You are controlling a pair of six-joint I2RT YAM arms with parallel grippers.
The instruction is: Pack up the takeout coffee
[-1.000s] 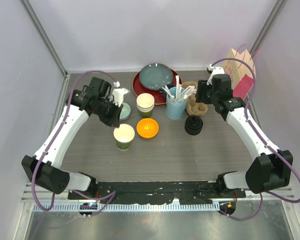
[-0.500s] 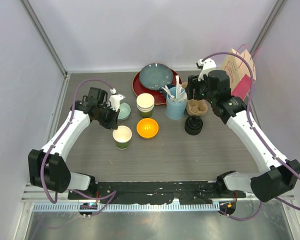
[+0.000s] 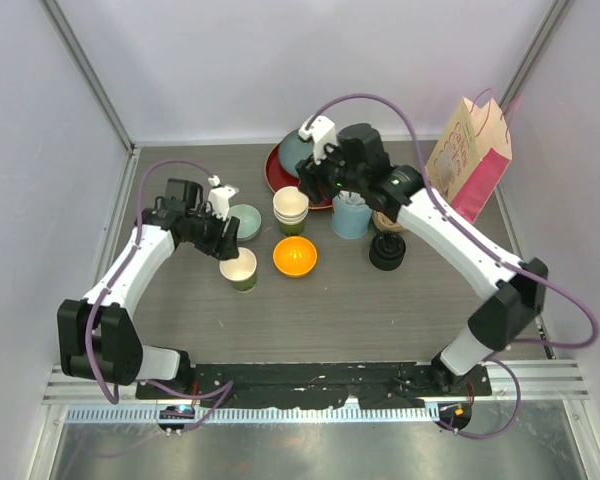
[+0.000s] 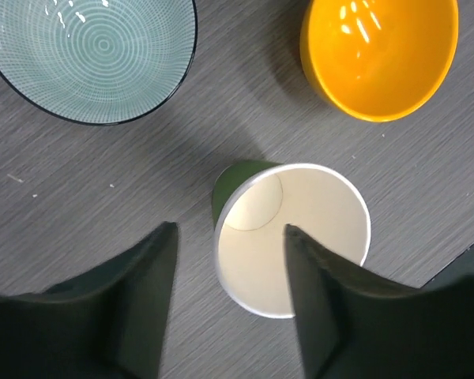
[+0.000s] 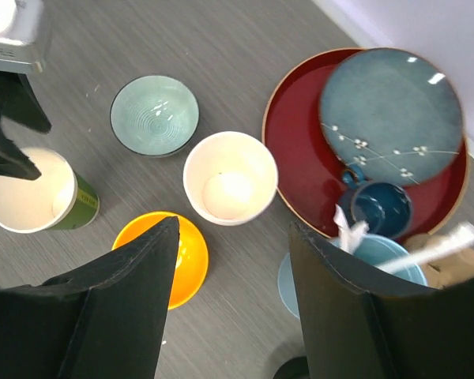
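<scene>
One green cup [image 4: 291, 238] shows everywhere; blue mug [image 5: 381, 207], right wrist only.

left arm [image 3: 130, 270] bent inward, left gripper [image 4: 229, 237] pointing down at a slant, jaws apart, right arm [image 3: 452, 237] stretched far across toward the back centre, right gripper [image 5: 233, 229] facing down, jaws spread wide

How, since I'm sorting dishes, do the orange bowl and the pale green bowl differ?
The orange bowl is plain inside; the pale green bowl carries fine concentric rings. The pale green bowl has a dark rim; the orange bowl's rim is orange. Both stand upright and empty.
</scene>
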